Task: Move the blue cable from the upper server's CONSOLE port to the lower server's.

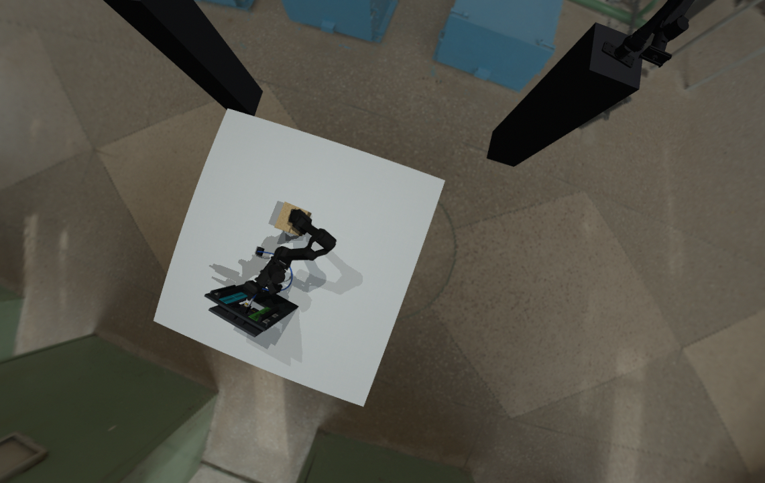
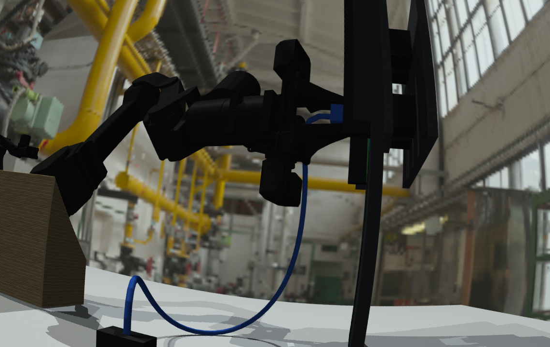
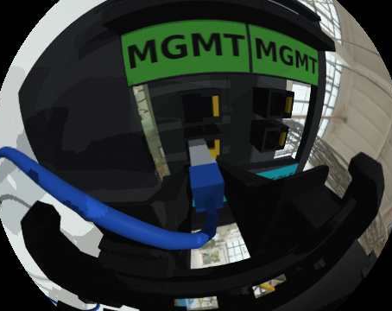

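Note:
My gripper [image 3: 203, 168] [image 2: 336, 113] is shut on the blue plug, its fingers on either side. The plug [image 3: 207, 185] points at the socket nearer the teal CONSOLE label [image 3: 282, 173], in the left column of the wrist view, on the table side. Its grey front overlaps that socket [image 3: 215, 148]; how deep it sits is hidden. In the exterior view the rack [image 2: 365, 77] edge hides the plug's front. The blue cable [image 3: 135, 230] [image 2: 300, 215] hangs from the plug in a loop to the black box [image 2: 126, 338] [image 1: 259, 251] on the table.
Beside the plug is the empty MGMT socket [image 3: 198, 107] under its green label [image 3: 185, 51]. Two empty sockets [image 3: 273, 103] [image 3: 269, 136] are in the other column. The panel's dark frame surrounds the fingers. The wooden base block [image 2: 13, 237] stands at the arm's foot.

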Controlling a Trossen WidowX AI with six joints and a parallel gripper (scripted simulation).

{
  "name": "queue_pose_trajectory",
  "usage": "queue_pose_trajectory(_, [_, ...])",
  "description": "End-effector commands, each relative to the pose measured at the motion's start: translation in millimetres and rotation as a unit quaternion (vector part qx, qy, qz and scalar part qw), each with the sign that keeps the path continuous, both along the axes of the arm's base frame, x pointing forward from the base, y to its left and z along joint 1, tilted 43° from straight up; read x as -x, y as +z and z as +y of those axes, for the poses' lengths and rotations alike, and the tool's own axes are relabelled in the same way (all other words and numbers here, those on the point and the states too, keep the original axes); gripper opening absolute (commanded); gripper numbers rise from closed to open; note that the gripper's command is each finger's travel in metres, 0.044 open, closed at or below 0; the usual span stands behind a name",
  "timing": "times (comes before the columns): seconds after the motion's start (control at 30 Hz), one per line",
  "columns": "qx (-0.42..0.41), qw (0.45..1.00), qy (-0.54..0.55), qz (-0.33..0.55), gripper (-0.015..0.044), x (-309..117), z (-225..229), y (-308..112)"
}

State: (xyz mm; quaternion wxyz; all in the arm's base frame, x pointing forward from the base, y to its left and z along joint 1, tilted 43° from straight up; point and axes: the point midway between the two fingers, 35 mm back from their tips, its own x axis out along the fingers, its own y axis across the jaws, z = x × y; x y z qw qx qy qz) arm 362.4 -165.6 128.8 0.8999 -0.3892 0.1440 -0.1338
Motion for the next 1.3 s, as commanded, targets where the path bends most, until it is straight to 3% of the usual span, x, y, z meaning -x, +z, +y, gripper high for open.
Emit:
queue_pose_trajectory(0.0, [-0.001, 1.0, -0.005, -0.005, 0.0, -1.5, -1.9, 2.7])
queue_pose_trajectory(1.27, [0.0, 1.0, -0.005, -0.006, 0.0, -7.1, -3.2, 2.6])
